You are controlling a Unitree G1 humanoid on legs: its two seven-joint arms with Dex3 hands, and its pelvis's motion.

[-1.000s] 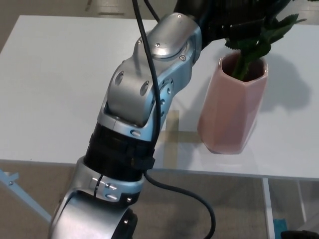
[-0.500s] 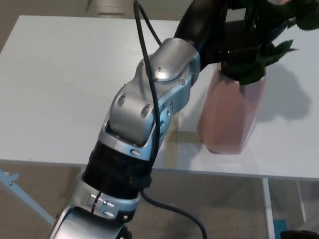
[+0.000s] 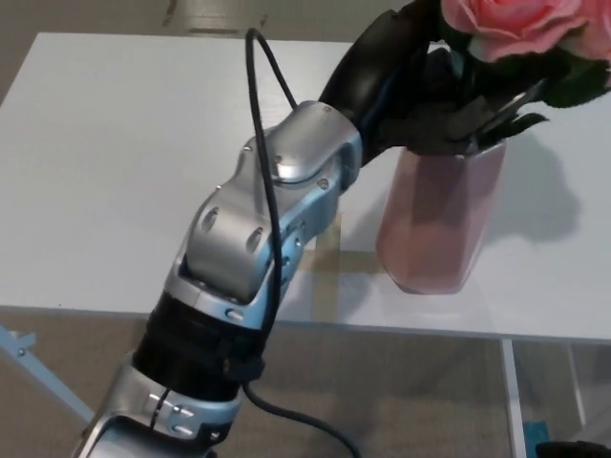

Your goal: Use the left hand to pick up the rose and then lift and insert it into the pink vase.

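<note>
The robot's left hand (image 3: 441,105) was black, and it was opening around the rose (image 3: 511,24) just under the bloom. The pink flower sat right above the hand, at the top edge of the picture. Dark green leaves (image 3: 506,81) stuck out beside the fingers (image 3: 458,124) on the far side from the arm. The pink vase (image 3: 439,219) stood just below the hand, and the hand covered part of its rim. The stem below the hand went down into the mouth of the vase, but how deep it went could not be seen.

Half a second before, only the leaves and a tiny bit of pink showed at the top. Now most of the bloom was in the picture, so the rose had come lower over the vase. The hand had come down too and sat closer to the rim. The silver arm (image 3: 258,219) had dropped and slid a little toward the robot. The vase stayed in the same place on the white table (image 3: 115,143).

Only a bit of the right hand could be seen, in the bottom right corner.
</note>
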